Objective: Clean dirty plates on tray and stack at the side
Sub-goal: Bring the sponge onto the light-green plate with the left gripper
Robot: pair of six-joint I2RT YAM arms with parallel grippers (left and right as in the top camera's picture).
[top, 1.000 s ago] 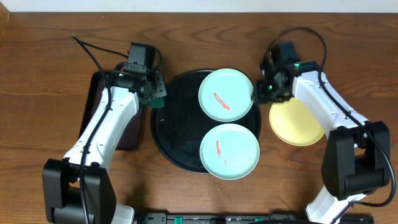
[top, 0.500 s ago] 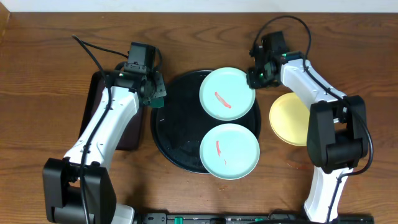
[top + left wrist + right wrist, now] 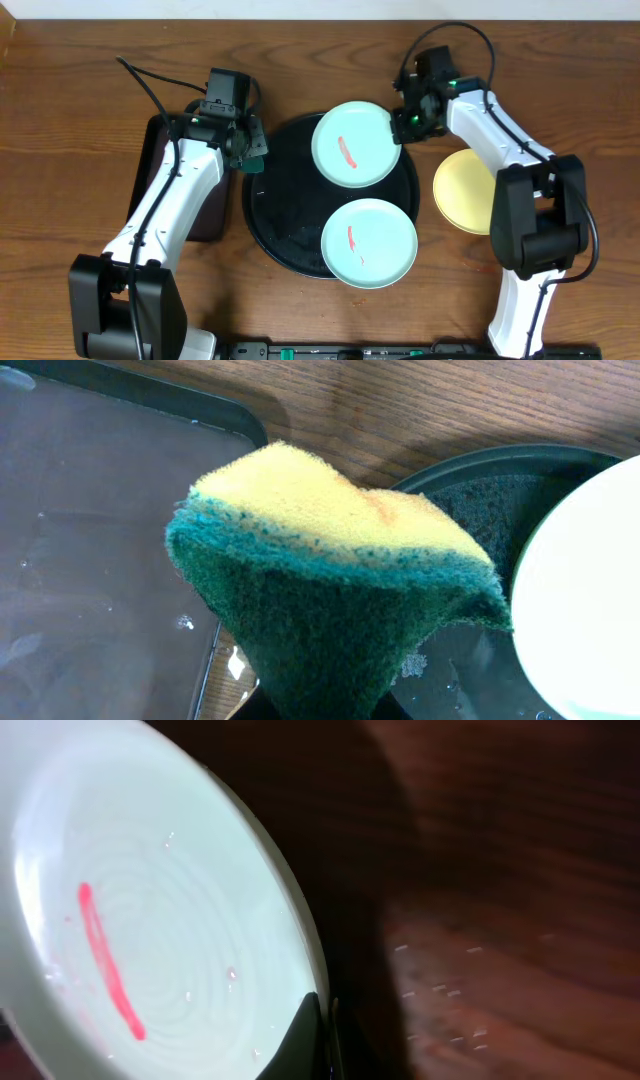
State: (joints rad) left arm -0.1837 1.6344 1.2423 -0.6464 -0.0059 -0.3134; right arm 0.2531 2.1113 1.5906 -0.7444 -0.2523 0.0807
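On the overhead view, my right end effector [image 3: 405, 122] is pressed together on the right rim of the far green plate [image 3: 352, 145], which sits at the far right of the round black tray [image 3: 262, 232] with its far edge over the tray's rim. The near green plate [image 3: 368, 243] lies on the near right part of the tray, and the yellow plate [image 3: 470, 195] rests on the worktop [image 3: 80, 100] just right of the tray. Both green plates show a red smear. My left end effector [image 3: 245, 150] hangs at the tray's far left edge pinching a sponge [image 3: 252, 157], above the gap between the tray and the rectangular tray [image 3: 152, 150] to its left. On the left wrist view the sponge fills the middle of the frame, yellow face up and green scrub face down. It hides the fingers, so I read the pinch from the way it is folded. On the right wrist view two dark fingertips pinch the plate's rim, with the smear [image 3: 105, 960] well inside the bowl. I cannot tell whether the plate is lifted clear. I judge the step in hand to be presenting this plate for wiping: hold the rim firmly, tilt the dirty face toward the sponge, and press the green face along the length of the smear without prying the plate out of the pinch.
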